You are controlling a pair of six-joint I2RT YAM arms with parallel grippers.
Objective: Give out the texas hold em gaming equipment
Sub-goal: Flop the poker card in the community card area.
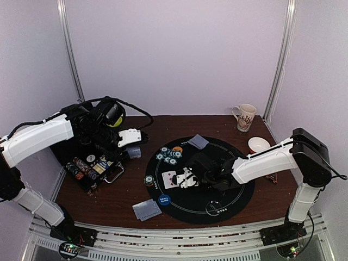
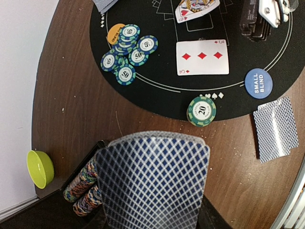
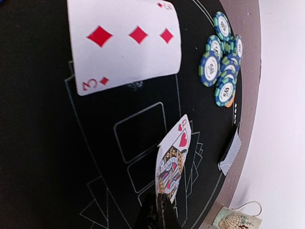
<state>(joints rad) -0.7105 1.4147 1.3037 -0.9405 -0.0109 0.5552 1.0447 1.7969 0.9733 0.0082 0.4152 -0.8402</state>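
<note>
Playing cards, grey-blue-backed stack [image 2: 152, 183]: clamped in left gripper [image 1: 132, 150], above brown wooden table [image 1: 125, 190].
Queen of hearts card [image 3: 174, 157]: pinched by right gripper [image 3: 159, 211], over round black felt mat [image 1: 234, 201].
Three of diamonds card [image 2: 202, 57]: face up on mat, beside queen.
Teal striped-edge poker chips [image 2: 127, 52]: heaped at mat's rim.
Blue "small blind" disc [image 2: 258, 83]: on mat's edge.

1. The place is a robot test cell in a lab, not a home or a card room.
2. A white left arm [image 1: 38, 138] and right arm [image 1: 261, 162] are bolted to a metal rail [image 1: 163, 231] at the near table edge.
3. Bare lilac walls [image 1: 174, 54] and metal corner posts [image 1: 70, 54] box in the brown table [image 1: 130, 185].
4. A round black poker mat [image 1: 239, 190], chips [image 1: 169, 155] and cards [image 1: 147, 209] are laid out as a staged set.
</note>
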